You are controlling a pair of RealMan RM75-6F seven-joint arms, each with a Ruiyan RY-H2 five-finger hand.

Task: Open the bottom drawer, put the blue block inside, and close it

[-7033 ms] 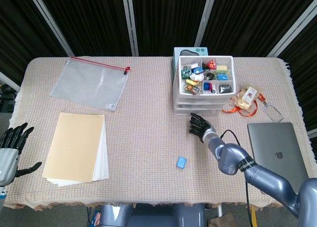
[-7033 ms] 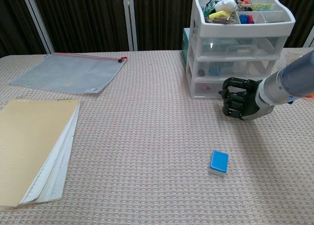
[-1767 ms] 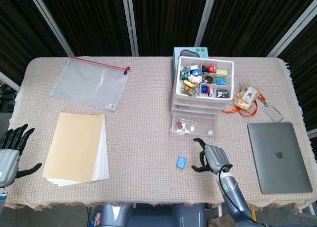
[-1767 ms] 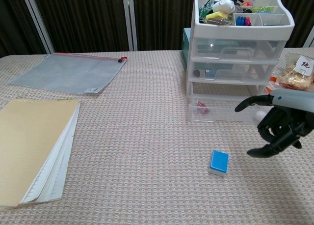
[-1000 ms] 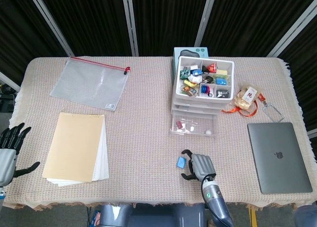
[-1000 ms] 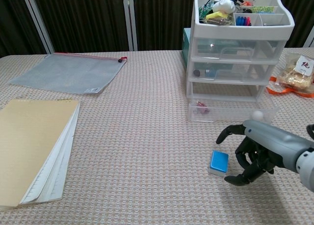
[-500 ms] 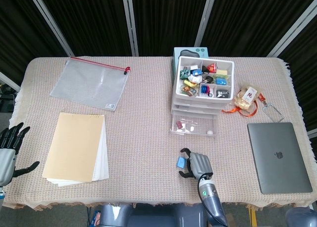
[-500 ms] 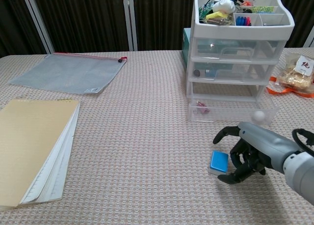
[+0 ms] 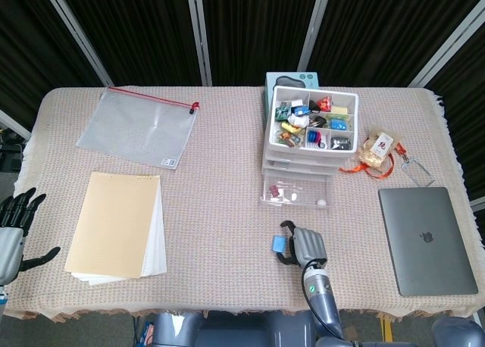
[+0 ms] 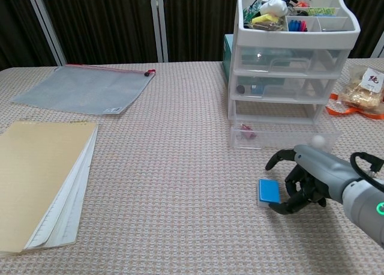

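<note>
Blue block (image 9: pixel 280 245) lies on the woven tablecloth (image 9: pixel 212 211) in the head view, in front of the clear plastic drawer unit (image 9: pixel 310 135), whose bottom drawer (image 9: pixel 296 191) is pulled out toward the table's near edge. Right hand (image 9: pixel 305 246) sits just beside the block on its right, fingers curled around it and touching its edge; whether the block is lifted off the cloth cannot be told from above. Left hand (image 9: pixel 13 229) hangs off the table's left edge with fingers spread, holding nothing. A tan notepad (image 9: pixel 117 226) and a zip pouch (image 9: pixel 140 127) lie on the left half, a laptop (image 9: pixel 428 237) on the right. Chest view: the right hand (image 10: pixel 303 179) cups the blue block (image 10: pixel 269 191) from the right, thumb above and fingers below, the block flat on the cloth. The bottom drawer (image 10: pixel 282 137) stands open just behind, a white ball (image 10: pixel 317 142) at its front right corner.
</note>
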